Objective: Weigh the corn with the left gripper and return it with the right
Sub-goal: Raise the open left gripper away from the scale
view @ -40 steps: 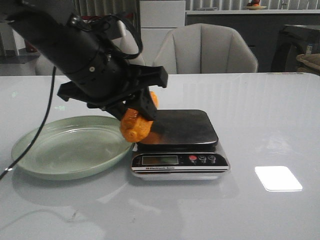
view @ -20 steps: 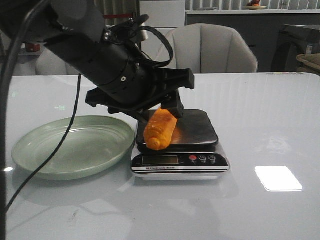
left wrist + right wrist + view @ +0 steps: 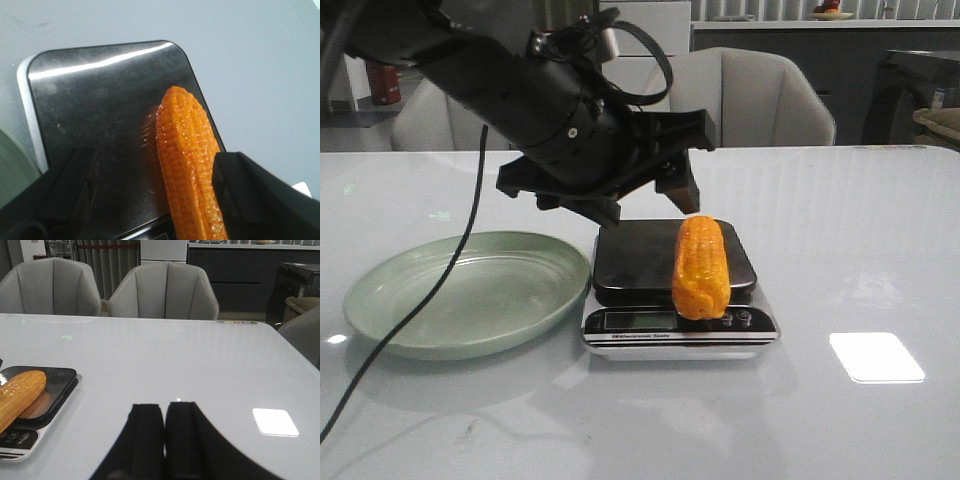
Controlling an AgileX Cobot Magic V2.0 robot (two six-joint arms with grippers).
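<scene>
The orange-yellow corn [image 3: 700, 267] lies on the right side of the scale's dark platform [image 3: 635, 255], its near end overhanging the display. It also shows in the left wrist view [image 3: 187, 150] and the right wrist view [image 3: 20, 390]. My left gripper [image 3: 645, 205] hovers just above the back of the scale, jaws spread wide and open. In the left wrist view [image 3: 150, 155] the corn lies beside one finger [image 3: 255, 200], with a wide gap to the other. My right gripper [image 3: 164, 407] is shut and empty, high over the bare table right of the scale.
A pale green plate [image 3: 380, 300] sits left of the scale [image 3: 55, 377], touching or almost touching it. Grey chairs [image 3: 730, 95] stand behind the table's far edge. A bright light patch [image 3: 876, 357] lies on the table at the right.
My left gripper carried the corn rightward from the plate's edge over the scale and opened. The corn now rests on the platform's right side.
</scene>
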